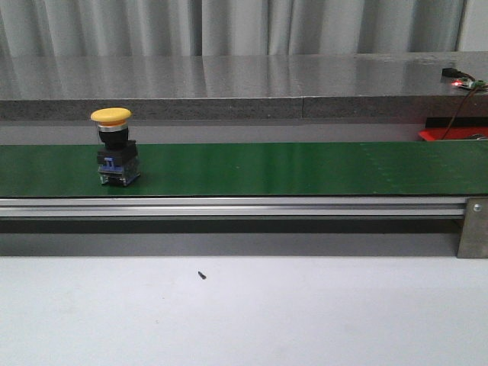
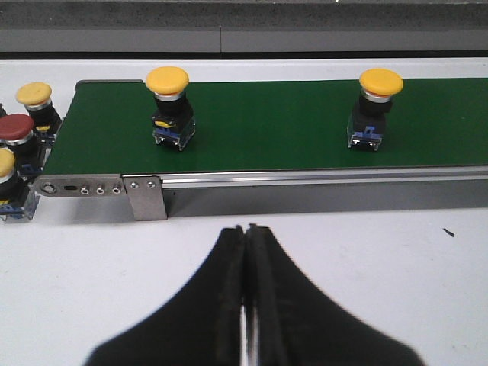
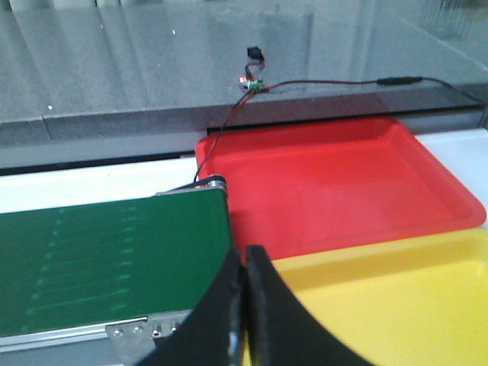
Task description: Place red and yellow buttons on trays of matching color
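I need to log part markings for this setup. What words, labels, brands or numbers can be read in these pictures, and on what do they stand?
None can be read.
Yellow buttons on the green belt: no legible print on caps or bases.
Red button off the belt's end: no marking shows.
Red tray and yellow tray: plain.
Small circuit board behind the red tray: too small to read.

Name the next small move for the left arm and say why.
Probably open the left claw: its jaws are shut and it holds nothing, while two yellow buttons stand upright on the green belt ahead, untouched.
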Robot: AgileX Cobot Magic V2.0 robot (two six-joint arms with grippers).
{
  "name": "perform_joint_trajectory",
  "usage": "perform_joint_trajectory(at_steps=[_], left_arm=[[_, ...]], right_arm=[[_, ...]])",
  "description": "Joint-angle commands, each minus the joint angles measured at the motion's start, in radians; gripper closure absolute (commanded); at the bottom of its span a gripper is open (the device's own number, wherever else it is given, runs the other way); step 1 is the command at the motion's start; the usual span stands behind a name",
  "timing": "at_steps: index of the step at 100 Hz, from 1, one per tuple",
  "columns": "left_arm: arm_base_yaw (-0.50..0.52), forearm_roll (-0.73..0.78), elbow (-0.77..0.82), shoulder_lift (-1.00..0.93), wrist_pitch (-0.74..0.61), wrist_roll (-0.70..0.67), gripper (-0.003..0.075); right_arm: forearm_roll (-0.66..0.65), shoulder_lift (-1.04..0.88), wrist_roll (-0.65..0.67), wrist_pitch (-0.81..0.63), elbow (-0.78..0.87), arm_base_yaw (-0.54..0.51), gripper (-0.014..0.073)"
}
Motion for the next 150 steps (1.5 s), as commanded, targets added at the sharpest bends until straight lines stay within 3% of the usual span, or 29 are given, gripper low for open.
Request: perform_joint_trajectory(at_steps=[1, 14, 28, 47, 57, 84, 113, 150], left_arm=[[-0.008, -0.008, -0.023, 0.009, -0.069, -0.005, 0.074], [-0.008, -0.008, -0.023, 0.009, -0.069, -0.005, 0.074], [-0.008, -0.008, -0.023, 0.009, -0.069, -0.005, 0.074], [-0.008, -0.008, -0.023, 0.009, -0.069, -0.005, 0.0739], [-0.008, -0.008, -0.023, 0.009, -0.069, -0.005, 0.074], [-0.008, -0.008, -0.023, 0.009, -0.069, -0.005, 0.074], [-0.008, -0.008, -0.023, 0.009, -0.069, -0.005, 0.074], [-0.008, -0.008, -0.023, 0.009, -0.069, -0.005, 0.074]], right_arm=[[-0.01, 0.096, -0.003, -0.011, -0.096, -0.002, 0.0636], [0.003, 0.219, -0.003, 0.089, -0.201, 0.004, 0.0579], [0.018, 0.339, -0.004, 0.225, -0.31, 0.05, 0.0442], [0.02, 0.478, -0.014, 0.319, -0.424, 0.164, 0.0123], [0.026, 0.542, -0.014, 0.329, -0.474, 0.229, 0.0018], [0.042, 0.698, -0.051, 0.352, -0.618, 0.389, 0.0013], [0.054, 0.929, -0.096, 0.532, -0.871, 0.541, 0.0013], [0.201, 1.209, -0.206, 0.744, -1.218, 0.646, 0.0013]])
